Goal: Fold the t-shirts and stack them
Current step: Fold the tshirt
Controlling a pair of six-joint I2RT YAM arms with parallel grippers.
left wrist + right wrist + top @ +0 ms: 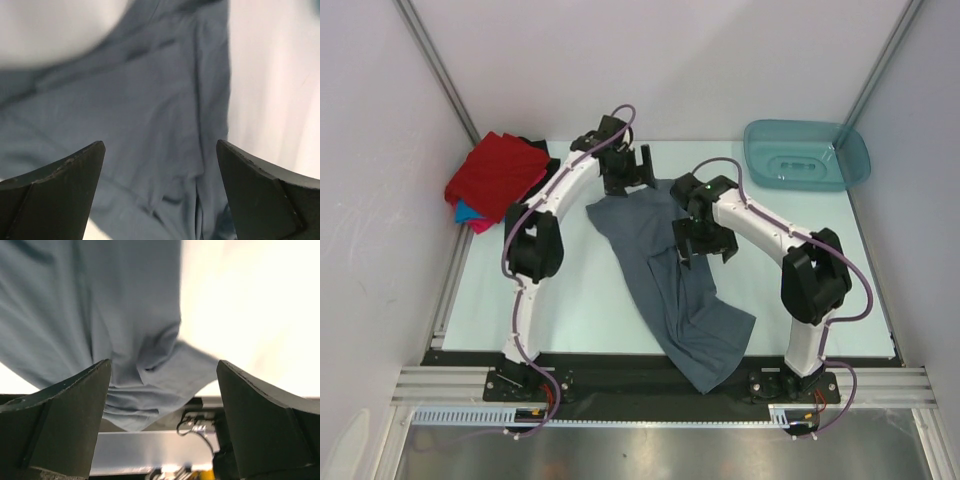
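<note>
Lying rumpled in a diagonal band across the tabletop (570, 300): slate grey-blue t-shirt (670, 290), its near end reaching onto the black strip (620, 365) at the front edge between the arm bases. Over the shirt's far end, left gripper (632, 176), jaws wide apart, nothing between them, grey cloth below in the wrist view. Over the shirt's middle, right gripper (703, 250), jaws spread wide too, holding nothing. At the far left corner, stack of other t-shirts (490, 180): red on top, bright blue and pink edges beneath, black behind. At the far right corner, teal tub (807, 155), well apart from the shirts.
</note>
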